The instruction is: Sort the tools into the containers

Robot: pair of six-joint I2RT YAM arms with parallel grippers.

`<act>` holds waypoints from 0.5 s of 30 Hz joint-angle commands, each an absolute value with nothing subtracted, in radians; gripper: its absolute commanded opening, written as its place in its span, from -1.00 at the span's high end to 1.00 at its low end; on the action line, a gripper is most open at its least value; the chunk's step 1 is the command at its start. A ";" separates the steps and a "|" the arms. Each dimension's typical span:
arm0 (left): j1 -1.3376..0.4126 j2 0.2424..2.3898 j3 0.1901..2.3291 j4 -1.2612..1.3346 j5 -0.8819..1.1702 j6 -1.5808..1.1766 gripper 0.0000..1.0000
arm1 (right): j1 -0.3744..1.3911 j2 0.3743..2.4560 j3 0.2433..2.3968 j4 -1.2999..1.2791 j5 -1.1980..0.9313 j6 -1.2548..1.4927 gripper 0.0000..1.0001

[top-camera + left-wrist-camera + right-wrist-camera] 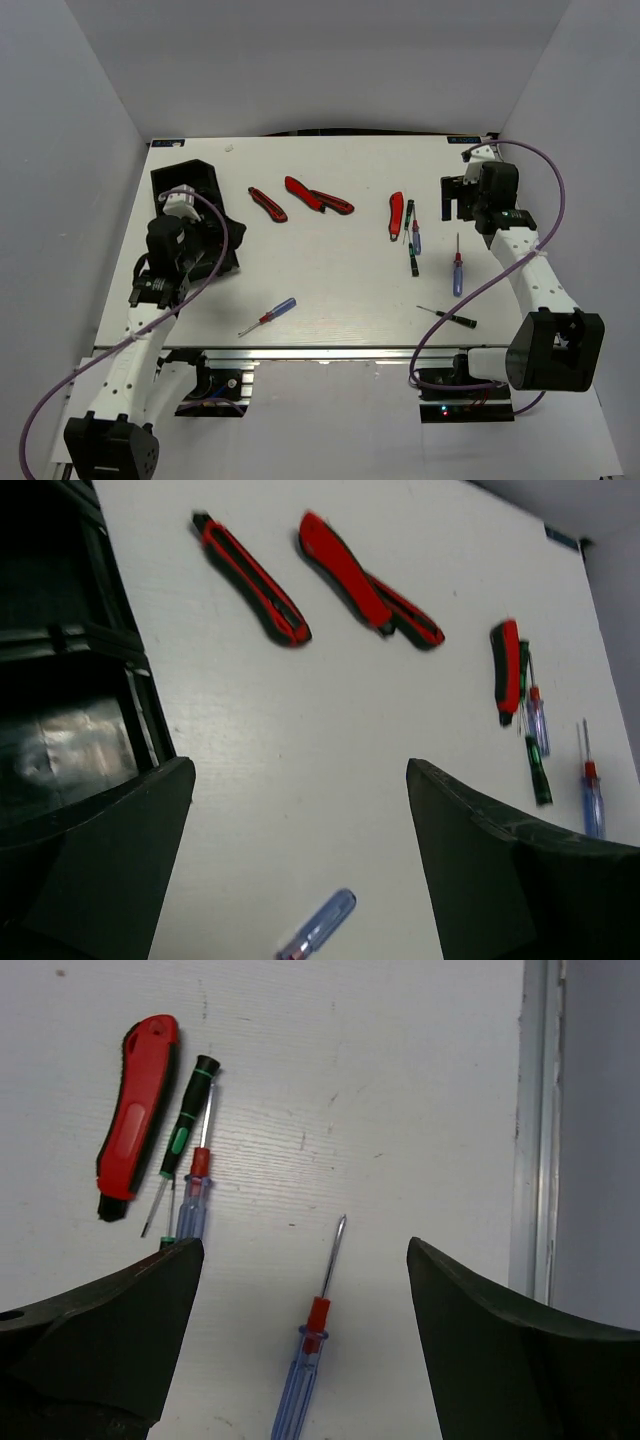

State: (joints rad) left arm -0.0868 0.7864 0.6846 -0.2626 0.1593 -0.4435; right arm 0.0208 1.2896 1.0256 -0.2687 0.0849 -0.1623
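Two black bins stand at the table's left: the far bin (195,172) (50,580) and the near bin (232,252) (70,740). My left gripper (200,235) (300,870) is open and empty, beside the near bin. A red-blue screwdriver (270,316) (320,930) lies just ahead of it. Three red-black cutters lie mid-table. My right gripper (462,200) (303,1260) is open and empty, raised over another red-blue screwdriver (457,270) (310,1360). A red knife (396,215) (140,1115) and thin screwdrivers (413,240) (190,1160) lie left of it.
A black-green screwdriver (448,317) lies near the front edge on the right. The table's right edge (535,1130) runs close beside my right gripper. White walls enclose the table on the left, back and right.
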 commanded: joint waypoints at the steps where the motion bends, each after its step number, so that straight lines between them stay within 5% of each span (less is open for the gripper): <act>1: -0.084 0.828 0.729 -0.368 0.313 -0.410 -0.96 | 0.020 1.258 1.060 -0.285 -0.035 -0.184 -0.79; 3: -0.087 0.857 0.745 -0.406 0.405 -0.379 -0.96 | 0.020 1.243 1.046 -0.296 -0.115 -0.239 -0.79; 6: -0.110 0.923 0.816 -0.556 0.400 -0.350 -0.96 | 0.021 1.224 1.042 -0.374 -0.515 -0.464 -0.79; 15: -0.371 1.238 1.026 -0.906 0.106 -0.246 -0.82 | 0.066 1.296 1.106 -0.736 -0.957 -0.951 -0.79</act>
State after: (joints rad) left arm -0.3107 1.1595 0.9688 -0.7181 0.2390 -0.3031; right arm 0.0635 1.2781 1.0595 -0.5758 -0.7181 -0.7097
